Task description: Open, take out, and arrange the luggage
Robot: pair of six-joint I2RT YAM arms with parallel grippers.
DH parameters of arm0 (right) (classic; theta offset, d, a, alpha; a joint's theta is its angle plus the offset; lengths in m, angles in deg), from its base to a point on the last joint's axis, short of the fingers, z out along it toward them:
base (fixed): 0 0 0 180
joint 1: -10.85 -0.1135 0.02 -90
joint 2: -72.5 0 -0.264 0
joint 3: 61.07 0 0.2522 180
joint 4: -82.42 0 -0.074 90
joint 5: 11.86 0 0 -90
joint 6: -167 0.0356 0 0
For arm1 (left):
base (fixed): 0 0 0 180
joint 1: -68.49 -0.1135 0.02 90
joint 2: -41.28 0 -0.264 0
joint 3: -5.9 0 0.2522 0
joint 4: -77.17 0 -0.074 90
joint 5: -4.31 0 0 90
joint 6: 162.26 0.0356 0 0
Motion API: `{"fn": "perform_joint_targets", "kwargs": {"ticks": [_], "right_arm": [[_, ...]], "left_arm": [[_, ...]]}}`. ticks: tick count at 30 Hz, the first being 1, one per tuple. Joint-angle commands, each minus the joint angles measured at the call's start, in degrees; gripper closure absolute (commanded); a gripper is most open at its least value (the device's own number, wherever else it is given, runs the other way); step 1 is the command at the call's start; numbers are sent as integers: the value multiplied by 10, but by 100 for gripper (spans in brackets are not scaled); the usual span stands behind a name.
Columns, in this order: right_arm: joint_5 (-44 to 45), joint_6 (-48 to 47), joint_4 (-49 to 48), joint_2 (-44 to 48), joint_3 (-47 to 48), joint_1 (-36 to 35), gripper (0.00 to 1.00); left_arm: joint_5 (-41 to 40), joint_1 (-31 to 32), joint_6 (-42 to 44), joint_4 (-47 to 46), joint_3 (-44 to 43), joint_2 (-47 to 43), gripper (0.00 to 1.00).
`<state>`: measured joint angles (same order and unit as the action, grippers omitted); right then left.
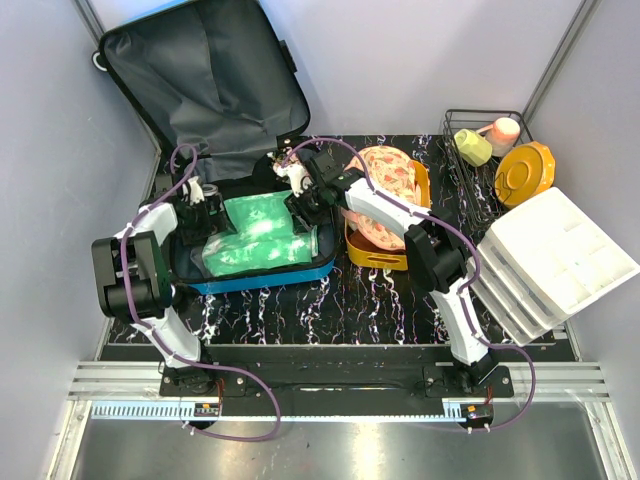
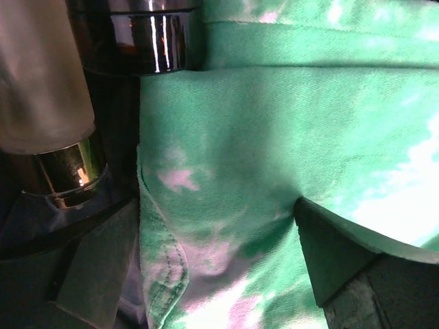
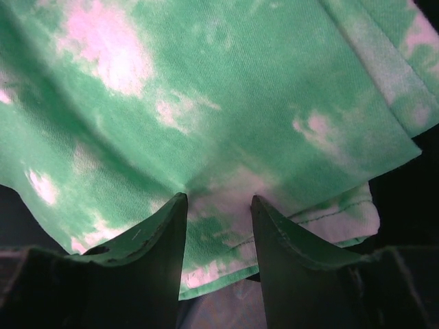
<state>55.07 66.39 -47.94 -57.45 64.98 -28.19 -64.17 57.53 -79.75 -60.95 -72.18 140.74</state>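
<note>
The blue suitcase (image 1: 262,277) lies open at the left of the table, its dark grey lined lid (image 1: 200,80) leaning on the back wall. A folded green tie-dye cloth (image 1: 255,235) lies in its base. My left gripper (image 1: 197,200) is at the cloth's left edge. In the left wrist view it (image 2: 214,205) is open wide, with the cloth's hem (image 2: 164,233) between the fingers. My right gripper (image 1: 298,200) is at the cloth's right end. In the right wrist view it (image 3: 218,199) is half open at a puckered fold of the cloth (image 3: 206,82).
A frosted bottle with a gold collar (image 2: 44,89) and a dark jar (image 2: 137,34) stand in the suitcase left of the cloth. An orange basket (image 1: 385,250) holds a floral item. A wire rack (image 1: 480,175), an orange plate (image 1: 525,172) and a white drawer unit (image 1: 555,255) stand on the right.
</note>
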Motion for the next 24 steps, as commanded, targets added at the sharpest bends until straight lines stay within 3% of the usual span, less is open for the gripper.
{"fn": "perform_joint_targets", "kwargs": {"ticks": [1,4,6,10,11,13,14,15,17,22,24], "right_arm": [[32,-11,45,-9,-4,14,48],[24,-13,41,-7,-1,15,47],[17,-16,37,-4,-1,15,46],[-2,-19,25,13,-15,17,41],[-5,-20,17,18,-17,17,37],[-19,-26,10,35,-16,19,26],[-24,-28,1,43,-15,22,21],[-40,-38,-5,61,-12,28,9],[-57,-41,-35,82,-12,39,2],[-183,-68,-183,183,-101,92,0],[-214,-124,-260,222,-150,95,0]], "left_arm": [[14,-5,-49,-31,35,32,3],[122,-7,-64,-86,59,7,18],[172,-7,-68,-103,63,-17,35],[185,-7,-47,-112,60,-72,69],[184,-8,-28,-109,57,-85,84],[182,-5,-2,-91,47,-118,98],[183,-4,36,-83,43,-127,100],[186,5,61,-73,37,-137,100],[189,16,149,-40,22,-161,100],[244,45,337,-19,25,-219,100],[250,66,431,-19,28,-248,100]]}}
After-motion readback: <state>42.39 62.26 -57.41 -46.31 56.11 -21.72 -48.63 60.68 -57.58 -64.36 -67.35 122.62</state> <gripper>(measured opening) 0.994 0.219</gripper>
